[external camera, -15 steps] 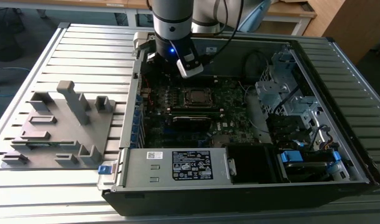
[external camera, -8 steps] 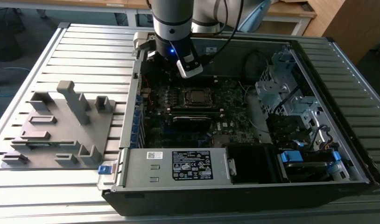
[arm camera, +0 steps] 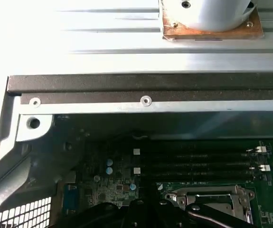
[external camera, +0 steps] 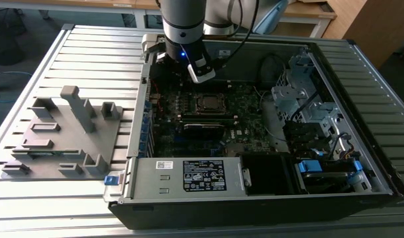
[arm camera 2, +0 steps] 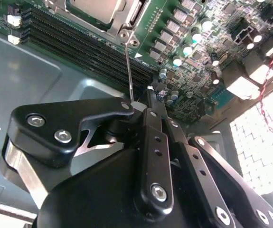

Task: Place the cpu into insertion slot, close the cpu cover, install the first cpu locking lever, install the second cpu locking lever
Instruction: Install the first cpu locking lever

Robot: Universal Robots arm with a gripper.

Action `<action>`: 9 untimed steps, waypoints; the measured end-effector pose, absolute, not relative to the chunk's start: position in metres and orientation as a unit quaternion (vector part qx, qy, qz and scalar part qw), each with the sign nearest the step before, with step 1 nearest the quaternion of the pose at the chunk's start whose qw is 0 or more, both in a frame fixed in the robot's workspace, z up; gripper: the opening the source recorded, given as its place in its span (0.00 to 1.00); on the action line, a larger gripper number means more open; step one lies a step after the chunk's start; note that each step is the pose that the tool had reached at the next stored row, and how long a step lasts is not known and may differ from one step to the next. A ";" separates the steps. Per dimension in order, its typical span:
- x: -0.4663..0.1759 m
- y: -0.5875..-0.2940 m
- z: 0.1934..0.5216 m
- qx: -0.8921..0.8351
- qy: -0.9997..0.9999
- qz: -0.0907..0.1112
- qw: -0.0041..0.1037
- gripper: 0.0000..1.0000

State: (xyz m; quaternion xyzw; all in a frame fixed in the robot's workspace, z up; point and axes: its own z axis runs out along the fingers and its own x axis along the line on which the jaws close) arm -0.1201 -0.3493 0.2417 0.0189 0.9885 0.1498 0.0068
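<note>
- The computer case (external camera: 255, 206) lies on the worktop (external camera: 96, 54), with a fixture tray (external camera: 53, 148) beside it on the exterior view's left.
- Inside the case, the power supply (external camera: 188, 176) sits nearer the exterior camera than the motherboard (external camera: 188, 141), and the drive cage (external camera: 301, 99) is on the exterior view's right.
- The cpu (arm camera 2: 96, 5) lies framed by the cpu cover (arm camera 2: 127, 16), with the memory slots (arm camera 2: 79, 35) just beside it.
- A cpu locking lever (arm camera 2: 129, 71) stands from the cover's corner up to the gripper (arm camera 2: 138, 104).

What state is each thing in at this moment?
cover, down flat.
cpu, seated, showing through the cover's window.
lever, raised and unlatched, tip at the gripper.
gripper, shut on nothing, at the lever's tip.
case, open, lying on its side.
</note>
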 end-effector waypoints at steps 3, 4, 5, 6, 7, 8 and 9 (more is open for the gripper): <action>-0.119 -0.349 0.242 0.019 0.989 0.150 0.007 0.10; -0.117 -0.349 0.242 0.019 0.989 0.150 0.007 0.10; -0.116 -0.349 0.242 0.019 0.989 0.150 0.007 0.10; -0.114 -0.349 0.242 0.019 0.989 0.150 0.007 0.10; -0.112 -0.349 0.242 0.019 0.989 0.150 0.007 0.10; -0.110 -0.349 0.242 0.019 0.989 0.150 0.007 0.10; -0.107 -0.349 0.242 0.019 0.989 0.150 0.007 0.10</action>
